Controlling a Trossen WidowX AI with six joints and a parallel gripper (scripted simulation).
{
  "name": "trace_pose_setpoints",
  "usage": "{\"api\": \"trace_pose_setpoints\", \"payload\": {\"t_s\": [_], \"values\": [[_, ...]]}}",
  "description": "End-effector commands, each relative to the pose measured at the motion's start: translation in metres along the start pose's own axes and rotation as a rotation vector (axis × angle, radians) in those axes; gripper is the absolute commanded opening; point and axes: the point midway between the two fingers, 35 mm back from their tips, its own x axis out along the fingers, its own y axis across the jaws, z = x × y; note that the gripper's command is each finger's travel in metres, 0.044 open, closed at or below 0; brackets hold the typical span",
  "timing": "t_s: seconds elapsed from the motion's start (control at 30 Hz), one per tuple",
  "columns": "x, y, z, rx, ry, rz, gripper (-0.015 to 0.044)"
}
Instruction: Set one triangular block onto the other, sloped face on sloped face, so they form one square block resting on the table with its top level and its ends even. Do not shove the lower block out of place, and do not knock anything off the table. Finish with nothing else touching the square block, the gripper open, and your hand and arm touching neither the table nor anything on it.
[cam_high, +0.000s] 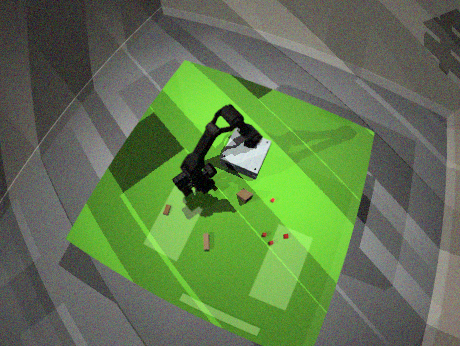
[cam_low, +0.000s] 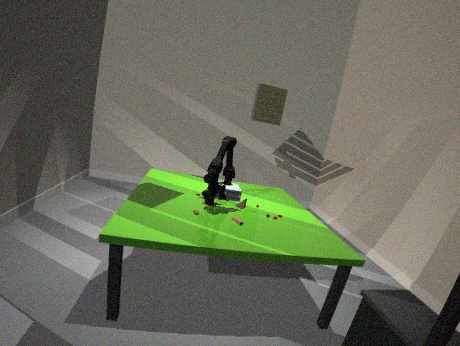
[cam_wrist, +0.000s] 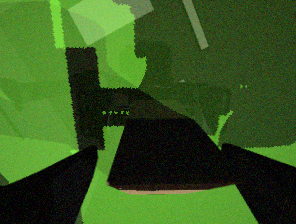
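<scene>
One triangular block (cam_high: 244, 195) (cam_low: 242, 203) rests on the table, pinkish brown, to the right of my gripper in the top and exterior views. My gripper (cam_high: 199, 189) (cam_low: 209, 202) (cam_wrist: 160, 150) is open and points down, low over the table. In the wrist view a dark block (cam_wrist: 167, 162) with a pinkish lower edge, which looks like the other triangular block, lies between the spread fingers. A gap shows at its left side; its right end overlaps the right finger in view. The top and exterior views do not show this block clearly, and whether it touches the table cannot be told.
The green table (cam_high: 150, 220) (cam_low: 165, 230) also bears small brown blocks (cam_high: 167, 209) (cam_high: 206, 242) (cam_low: 196, 212) (cam_low: 237, 220), a brownish piece (cam_low: 198, 194) behind the arm, and several red cubes (cam_high: 286, 236) (cam_low: 280, 216) to the right. The white base (cam_high: 250, 162) (cam_low: 233, 192) stands behind.
</scene>
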Motion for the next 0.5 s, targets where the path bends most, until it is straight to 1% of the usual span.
{"api": "trace_pose_setpoints", "payload": {"t_s": [0.0, 0.13, 0.47], "values": [[-0.010, -0.001, 0.000, 0.000, 0.000, -0.002, 0.0440], [-0.057, 0.000, 0.000, 0.000, 0.000, -0.001, 0.0440], [-0.056, -0.003, 0.000, 0.000, 0.000, -0.010, 0.0440]]}}
